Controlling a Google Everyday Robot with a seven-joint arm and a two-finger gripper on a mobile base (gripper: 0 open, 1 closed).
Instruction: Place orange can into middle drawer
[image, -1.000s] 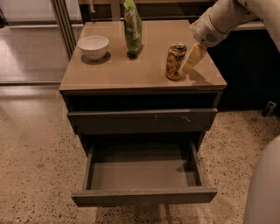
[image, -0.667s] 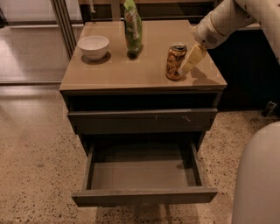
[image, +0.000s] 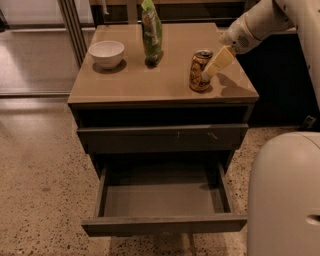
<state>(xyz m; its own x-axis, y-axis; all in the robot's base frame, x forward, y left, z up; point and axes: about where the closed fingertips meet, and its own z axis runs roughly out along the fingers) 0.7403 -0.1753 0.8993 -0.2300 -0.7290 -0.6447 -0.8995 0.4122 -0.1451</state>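
Camera view: one orange can (upright) beside hand, one middle drawer

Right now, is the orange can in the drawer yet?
Not yet. Done: the middle drawer is pulled open. In hand: the gripper is close beside the orange can, which stands on the cabinet top. Left: lift it and set it down inside the drawer.

A brown cabinet with its middle drawer pulled out stands on a speckled stone floor in dim warm light, with a metal frame behind at the left.
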